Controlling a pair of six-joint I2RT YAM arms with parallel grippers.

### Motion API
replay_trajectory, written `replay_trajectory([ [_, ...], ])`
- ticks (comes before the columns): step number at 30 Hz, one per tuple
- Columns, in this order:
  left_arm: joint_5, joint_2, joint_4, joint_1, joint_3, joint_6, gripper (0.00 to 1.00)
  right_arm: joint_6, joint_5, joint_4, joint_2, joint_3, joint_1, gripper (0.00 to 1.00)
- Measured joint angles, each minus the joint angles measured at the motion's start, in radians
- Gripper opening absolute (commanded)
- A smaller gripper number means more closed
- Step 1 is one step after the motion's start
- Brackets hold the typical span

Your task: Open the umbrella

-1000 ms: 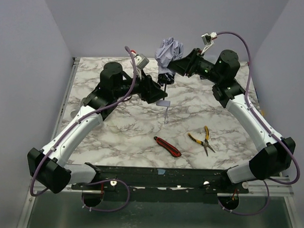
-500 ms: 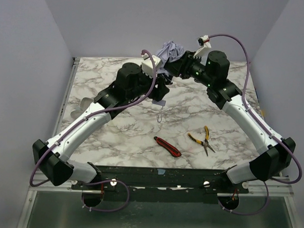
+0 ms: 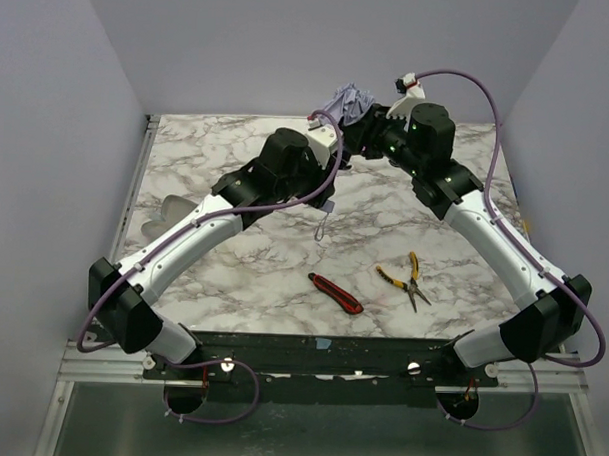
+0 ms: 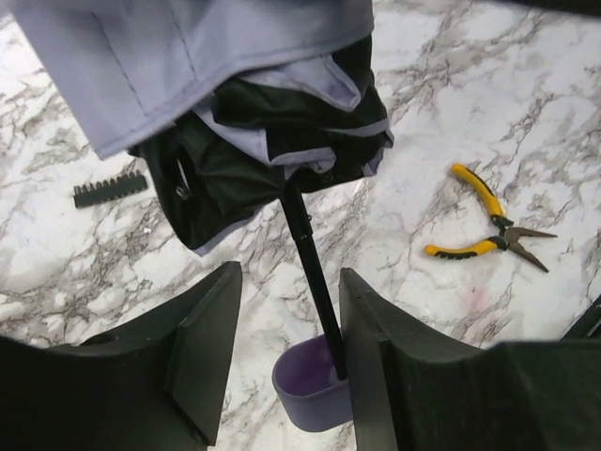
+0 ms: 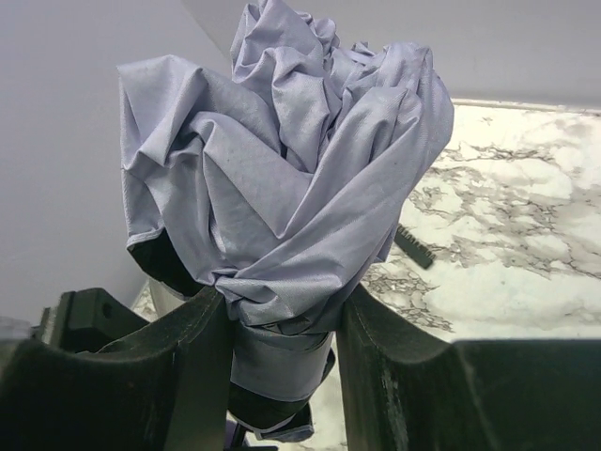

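The umbrella (image 3: 347,97) is hanging above the far middle of the surface (image 3: 233,256), at the top centre of the overhead frame, its pale lavender fabric (image 5: 282,169) bunching into a crumpled ball. The right gripper (image 5: 282,299) is clamping that bundle, its fingers (image 5: 188,376) pressing in from both sides. Below the fabric, the thin black shaft (image 4: 308,263) is running down to the lavender handle (image 4: 308,390), low in the left wrist frame. The left gripper (image 4: 289,277) is straddling the shaft and handle with its fingers standing apart, marble showing beside the handle. Yellow-handled pliers (image 3: 408,277) and a red-and-black tool (image 3: 335,293) are lying lower right of centre overhead. A black bit strip (image 4: 111,188) is lying at mid-left of the left wrist frame.
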Motion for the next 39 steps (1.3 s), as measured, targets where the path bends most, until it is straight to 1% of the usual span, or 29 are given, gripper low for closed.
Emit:
replay_trajectory([
  [5,0.002,0.038,-0.032,-0.005,-0.002,0.0,0.45,-0.034,0.04,-0.008,0.0,0.0,0.0,0.0],
  [11,0.007,0.038,-0.053,-0.018,-0.048,0.0,0.45,-0.068,0.116,-0.009,0.0,0.0,0.006,0.0],
  [21,0.027,0.002,-0.069,-0.028,-0.201,-0.011,0.42,-0.133,0.234,0.01,0.003,0.061,0.006,0.0],
  [25,0.034,-0.011,-0.068,-0.028,-0.249,-0.013,0.42,-0.157,0.26,0.04,0.004,0.086,0.005,0.0],
  [29,0.041,-0.031,-0.033,-0.029,-0.289,-0.016,0.42,-0.175,0.264,0.04,0.021,0.103,0.001,0.0],
  [33,0.047,-0.059,-0.01,-0.034,-0.342,-0.017,0.41,-0.175,0.263,0.04,0.068,0.156,-0.037,0.0],
  [37,0.06,-0.071,-0.006,-0.049,-0.404,-0.02,0.41,-0.171,0.261,0.042,0.112,0.241,-0.102,0.0],
  [39,0.061,-0.075,0.023,-0.056,-0.421,-0.027,0.41,-0.167,0.252,0.025,0.118,0.263,-0.121,0.0],
])
